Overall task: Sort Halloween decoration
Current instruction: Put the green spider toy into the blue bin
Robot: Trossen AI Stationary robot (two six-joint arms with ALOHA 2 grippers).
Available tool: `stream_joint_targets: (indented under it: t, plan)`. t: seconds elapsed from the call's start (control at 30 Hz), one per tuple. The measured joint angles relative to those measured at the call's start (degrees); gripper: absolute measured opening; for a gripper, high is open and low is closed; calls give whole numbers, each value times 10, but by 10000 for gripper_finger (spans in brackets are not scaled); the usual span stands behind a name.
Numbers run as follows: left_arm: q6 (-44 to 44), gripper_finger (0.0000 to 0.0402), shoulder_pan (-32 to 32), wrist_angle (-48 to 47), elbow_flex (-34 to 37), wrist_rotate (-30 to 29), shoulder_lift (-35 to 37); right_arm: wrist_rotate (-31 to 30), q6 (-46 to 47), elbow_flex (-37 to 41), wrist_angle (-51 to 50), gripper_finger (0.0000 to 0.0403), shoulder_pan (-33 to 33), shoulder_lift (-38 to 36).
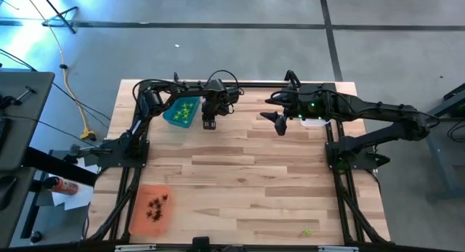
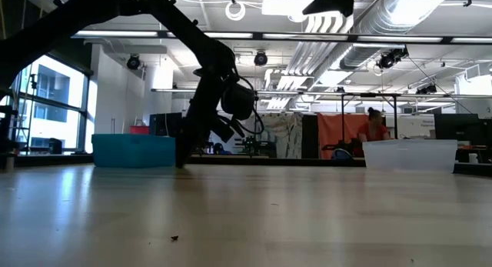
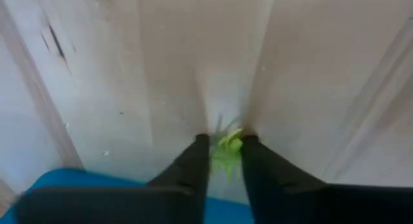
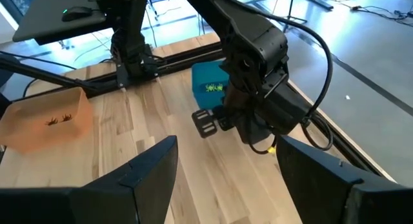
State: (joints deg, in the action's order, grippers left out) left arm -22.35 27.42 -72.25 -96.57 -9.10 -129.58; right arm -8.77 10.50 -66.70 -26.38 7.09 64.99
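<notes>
A lime green Halloween decoration [image 3: 229,148], tiny and spiky, sits between the fingertips of my left gripper [image 1: 209,125], which is shut on it just right of the teal tray [image 1: 182,112]. The teal tray holds several more green pieces [image 4: 213,88]. Dark pieces [image 1: 157,205] lie in the orange tray [image 1: 142,224] at the near left. One green piece [image 1: 307,232] lies loose on the table near the front right. My right gripper [image 4: 226,166] hangs open, high above the far middle of the table. My left gripper pinches the lime green decoration's spiky body [image 3: 231,141] between its two fingertips [image 3: 200,146]. The fingers come steeply from above, pointing down at the wood. The piece is right at the tabletop; I cannot tell whether it is lifted off it.
A clear tray [image 2: 409,154] stands at the far right, partly under my right arm. A tiny dark speck [image 2: 174,238] lies on the boards near the front. The middle of the wooden table [image 1: 247,172] is bare board. A person in red [image 2: 374,128] is in the room behind.
</notes>
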Motion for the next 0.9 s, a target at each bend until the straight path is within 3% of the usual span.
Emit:
stream_joint_targets:
  t: [0.13,0.27,0.4,0.67,0.9]
  plan:
    - [-3,10,0,-4,-4,4,3,-6,-1,0,-2,259,0,0]
    - [2,9,6,8,-6,23,36,-9,-3,0,-2,259,0,0]
    - [31,2,21,45,-6,98,102,-9,-4,0,-2,259,0,0]
    - [115,1,46,279,83,240,320,-9,-5,0,5,259,0,11]
    - [159,0,24,488,240,286,528,-6,-37,0,47,259,0,43]
